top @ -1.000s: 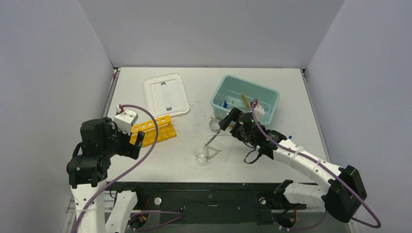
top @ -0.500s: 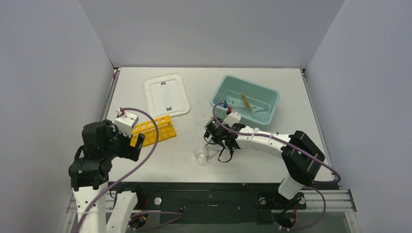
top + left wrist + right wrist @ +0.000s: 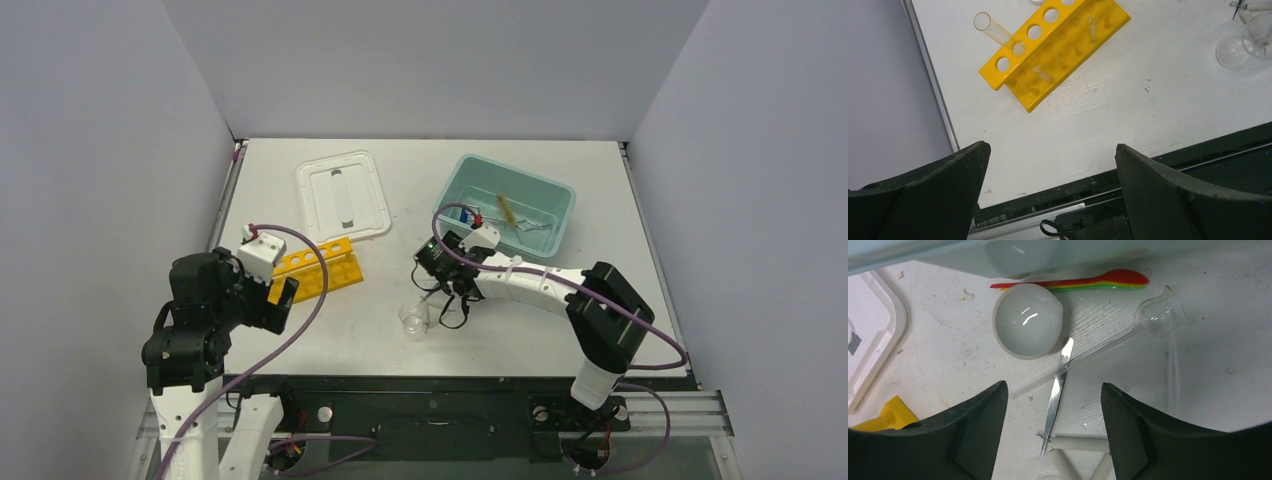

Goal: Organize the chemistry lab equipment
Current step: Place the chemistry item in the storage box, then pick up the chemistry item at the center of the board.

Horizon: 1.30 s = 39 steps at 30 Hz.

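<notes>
My right gripper [image 3: 1053, 387] is open and empty, low over small items on the table: a round white dish [image 3: 1028, 320], metal tweezers [image 3: 1058, 390], a bulb-ended glass tube [image 3: 1153, 317] and a wire triangle [image 3: 1083, 450]. The tweezers lie between its fingers. From above, the right gripper [image 3: 443, 293] sits beside a glass beaker [image 3: 413, 318]. My left gripper [image 3: 1050, 147] is open and empty, near the yellow holed rack [image 3: 1053, 47], which holds a glass tube [image 3: 998, 32]. The rack [image 3: 315, 268] lies right of the left gripper [image 3: 280, 300].
The teal tub [image 3: 548, 190] at back right holds a tan-bristled brush [image 3: 507, 208] and metal tongs [image 3: 530, 225]. The white lid [image 3: 342, 195] lies behind the rack. A rainbow-coloured spoon [image 3: 1083, 281] lies by the tub's wall. The table's front edge is close below the left gripper.
My right arm has swung from the teal tub leftward and down to the items beside the beaker. The left arm has barely moved.
</notes>
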Motion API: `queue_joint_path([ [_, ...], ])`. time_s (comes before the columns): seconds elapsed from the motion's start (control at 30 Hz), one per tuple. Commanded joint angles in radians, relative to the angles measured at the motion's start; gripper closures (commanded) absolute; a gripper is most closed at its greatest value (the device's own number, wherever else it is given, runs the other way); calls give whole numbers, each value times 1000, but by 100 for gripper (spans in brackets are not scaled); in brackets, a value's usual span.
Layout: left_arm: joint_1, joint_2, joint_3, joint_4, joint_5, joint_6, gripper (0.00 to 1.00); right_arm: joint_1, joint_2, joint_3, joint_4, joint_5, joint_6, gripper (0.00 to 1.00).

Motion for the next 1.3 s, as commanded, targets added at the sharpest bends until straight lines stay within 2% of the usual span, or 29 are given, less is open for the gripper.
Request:
queue_joint_path([
  [0.0, 4, -11, -1, 12, -9, 16, 3, -12, 19, 27, -24, 89, 55, 37],
  [0.27, 4, -10, -1, 6, -8, 29, 3, -10, 36, -4, -30, 107, 118, 38],
  [0.33, 4, -7, 0, 6, -8, 28, 4, -11, 50, -5, -27, 110, 127, 42],
  [0.47, 4, -8, 4, 4, -10, 31, 3, -10, 90, 4, -27, 109, 131, 55],
  [0.53, 4, -8, 5, 3, -15, 35, 3, -10, 101, 1, -26, 107, 138, 56],
  [0.93, 4, -4, -7, 9, -18, 38, 3, -18, 132, -27, -6, 91, 156, 57],
  [1.07, 4, -10, -14, 9, -27, 47, 4, -23, 149, -28, -3, 87, 161, 65],
  [1.17, 4, -12, -16, 9, -28, 48, 3, -22, 150, -35, 7, 78, 163, 77],
  [1.27, 4, -11, -18, 13, -27, 42, 3, -23, 145, -45, 15, 74, 164, 81],
])
